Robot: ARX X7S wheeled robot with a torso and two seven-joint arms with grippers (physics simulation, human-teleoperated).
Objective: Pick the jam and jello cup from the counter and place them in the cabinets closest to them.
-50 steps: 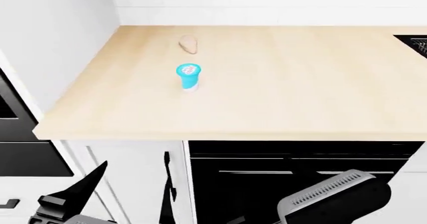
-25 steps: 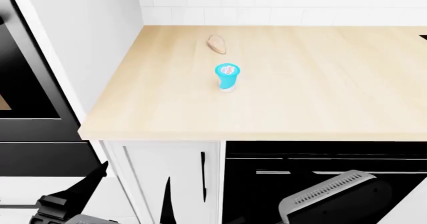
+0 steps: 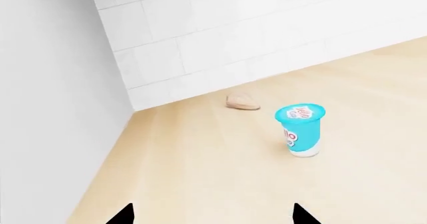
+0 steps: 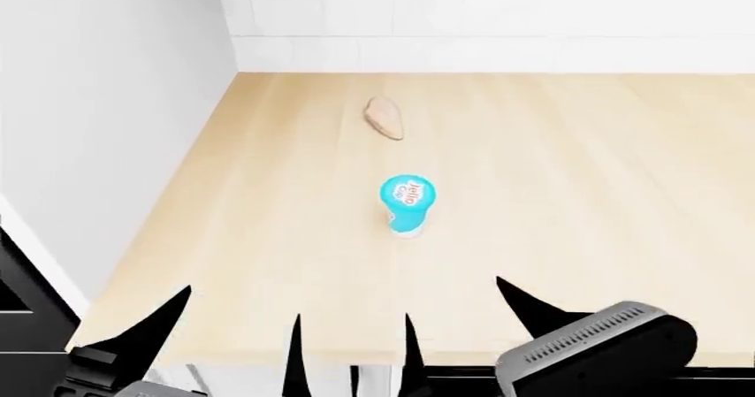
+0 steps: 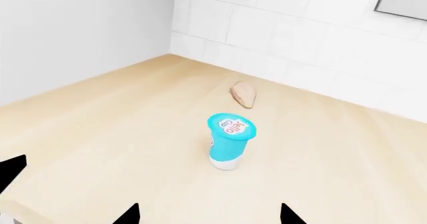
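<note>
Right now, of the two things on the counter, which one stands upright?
The blue jello cup stands upright, lid up, nearer the counter's front edge. The pale tan lump behind it lies flat, closer to the tiled wall.

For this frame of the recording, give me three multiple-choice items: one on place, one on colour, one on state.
1. Where does the jello cup stand on the counter?
A. nearer the robot than the pale beige lump
B. against the tiled wall
C. on top of the lump

2. What colour is the cup's body?
A. red
B. bright blue
C. green

3. What is the cup's state?
A. tipped on its side
B. held in a pincer
C. upright, untouched

Answers:
1 A, the head view shows the lump beyond the cup.
2 B, blue wall and lid rim in every view.
3 C, it stands lid up, with the pincer tips well short of it.
</note>
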